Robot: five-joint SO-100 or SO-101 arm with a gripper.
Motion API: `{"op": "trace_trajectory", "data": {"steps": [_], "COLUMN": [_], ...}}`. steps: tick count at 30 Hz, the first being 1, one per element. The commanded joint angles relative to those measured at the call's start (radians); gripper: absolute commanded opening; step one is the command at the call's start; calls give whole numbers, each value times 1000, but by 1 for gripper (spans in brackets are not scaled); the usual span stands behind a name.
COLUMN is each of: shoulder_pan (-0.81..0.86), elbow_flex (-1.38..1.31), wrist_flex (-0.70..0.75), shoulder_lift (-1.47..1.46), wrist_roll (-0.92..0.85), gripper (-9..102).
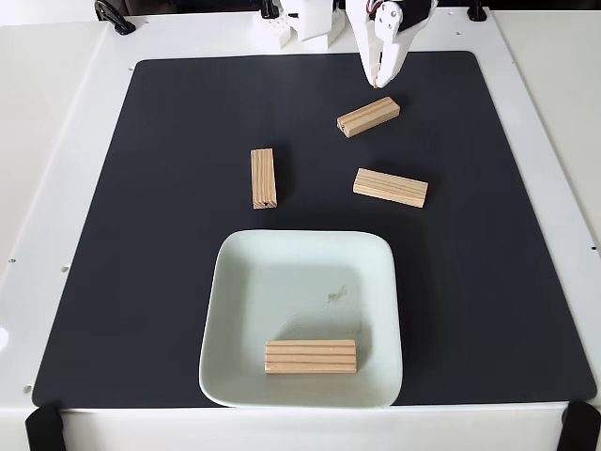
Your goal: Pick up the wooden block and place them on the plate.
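End effector (pixel 378 83), fingers together, hangs just above the nearest wooden block (pixel 368 116).

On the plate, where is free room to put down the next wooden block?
The plate is bare across its far half and middle; one wooden block lies near its front rim. On the black mat, both side strips are free. Three blocks crowd the area behind the plate.

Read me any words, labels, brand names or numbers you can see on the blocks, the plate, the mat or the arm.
None: no text can be read.
The wooden blocks show grain only.
The plate has a small brownish mark, not writing.
The black mat and the white gripper carry no legible label.
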Motion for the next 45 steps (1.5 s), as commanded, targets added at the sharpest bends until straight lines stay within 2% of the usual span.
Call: {"op": "trace_trajectory", "data": {"steps": [1,11,15,20,24,32,37,45], "shoulder_pan": [0,2,35,115,144,127,67,48], "elbow_flex": [54,209,279,407,454,453,408,383], "wrist_flex": [-11,-12,-21,-146,-206,-210,-244,-314], "shoulder_lift": [87,328,399,482,499,396,304,207], "wrist_roll": [11,-15,-75,-164,-179,-164,-77,-60], "gripper": [0,1,13,25,25,25,25,25]}}
